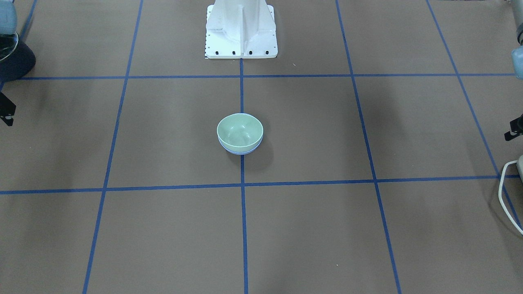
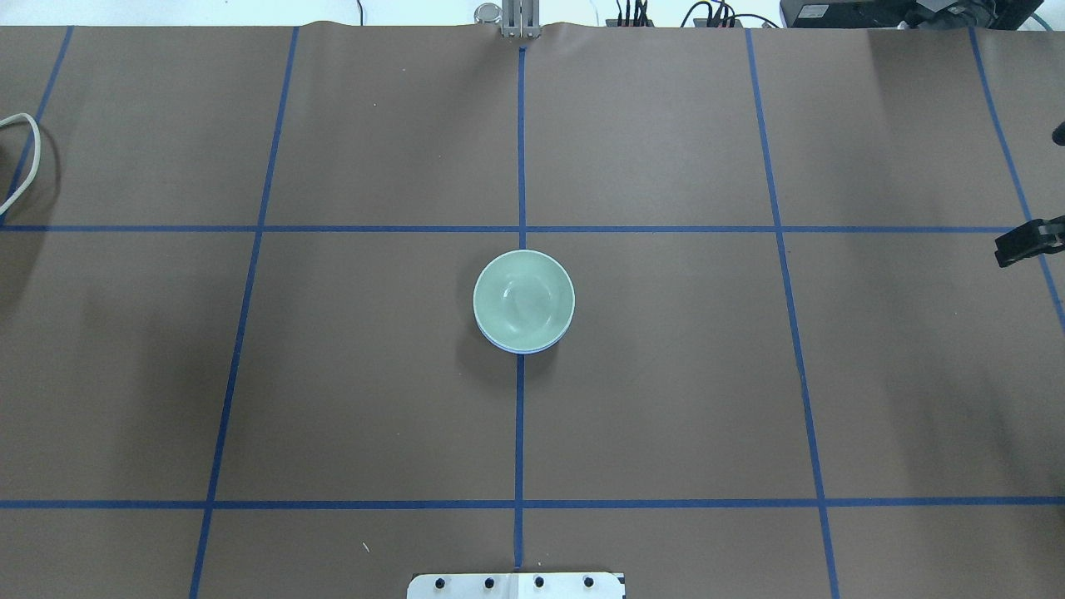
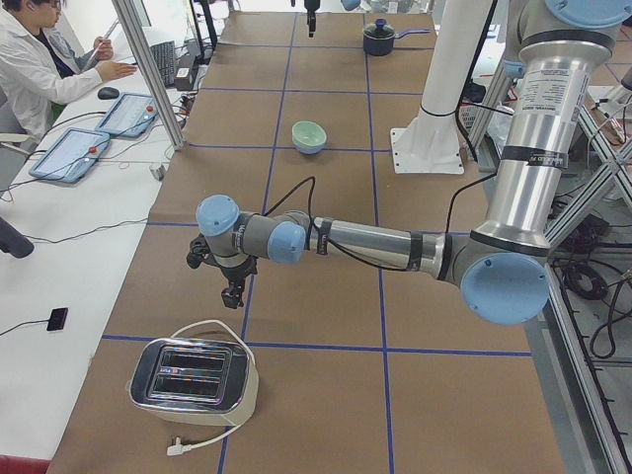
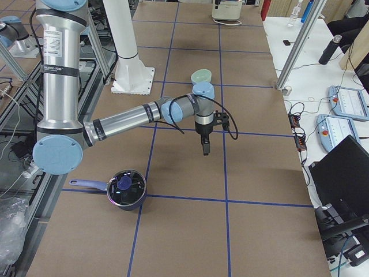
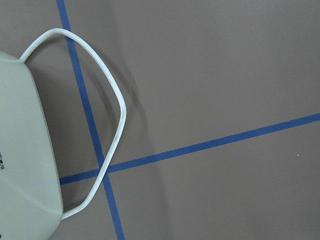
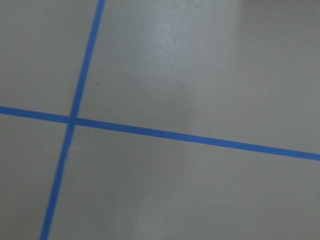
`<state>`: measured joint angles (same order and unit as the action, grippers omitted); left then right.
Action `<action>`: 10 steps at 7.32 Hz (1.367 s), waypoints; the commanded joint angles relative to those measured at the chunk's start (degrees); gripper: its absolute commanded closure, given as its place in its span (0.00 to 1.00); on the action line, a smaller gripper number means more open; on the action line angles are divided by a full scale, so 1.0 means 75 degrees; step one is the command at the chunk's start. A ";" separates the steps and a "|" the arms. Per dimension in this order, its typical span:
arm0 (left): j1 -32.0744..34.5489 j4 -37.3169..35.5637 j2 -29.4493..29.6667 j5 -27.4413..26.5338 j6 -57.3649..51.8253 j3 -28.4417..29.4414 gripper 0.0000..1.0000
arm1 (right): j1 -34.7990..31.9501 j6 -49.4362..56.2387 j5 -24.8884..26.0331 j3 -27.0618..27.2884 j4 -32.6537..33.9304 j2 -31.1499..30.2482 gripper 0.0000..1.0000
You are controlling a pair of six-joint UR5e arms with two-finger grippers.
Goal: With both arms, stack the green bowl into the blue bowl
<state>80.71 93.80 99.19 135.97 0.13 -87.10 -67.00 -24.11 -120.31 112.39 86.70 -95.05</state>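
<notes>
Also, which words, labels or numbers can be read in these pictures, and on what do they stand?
None can be read for sure.
Label on the left arm: too small.
Label on the right arm: too small.
Marks on the toaster: cut off at the edge.
Green bowl: plain.

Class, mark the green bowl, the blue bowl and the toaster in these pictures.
green bowl [image 2: 523, 299]: overhead exterior view, inside bottom.
blue bowl [image 1: 241, 152]: exterior front-facing view, sliver of outer wall showing beneath the green bowl.
toaster [image 3: 193, 375]: exterior left view, slotted top.
</notes>
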 commanded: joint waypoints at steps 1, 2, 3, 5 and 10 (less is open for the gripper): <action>0.0008 0.0020 -0.0101 -0.0012 -0.0005 -0.0001 0.02 | -0.0916 0.0608 -0.0866 -0.0160 0.0006 -0.0299 0.00; 0.0008 0.0020 -0.0101 -0.0035 -0.0005 0.0011 0.02 | -0.1548 0.1460 -0.1055 -0.0579 0.0087 -0.0206 0.00; 0.0008 0.0009 -0.0112 -0.0036 -0.0005 0.0011 0.02 | -0.1949 0.2002 -0.1208 -0.0943 0.0099 -0.0147 0.00; 0.0019 0.0008 -0.0170 -0.0047 -0.0005 0.0011 0.02 | -0.2385 0.2007 -0.1360 -0.1342 0.0100 -0.0240 0.00; 0.0055 0.0032 -0.0288 -0.0024 0.0006 -0.0024 0.02 | -0.2387 0.2007 -0.1420 -0.1356 0.0088 -0.0287 0.00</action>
<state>81.06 94.04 97.06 135.73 0.11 -87.19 -84.88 -9.06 -130.86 102.24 87.37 -97.21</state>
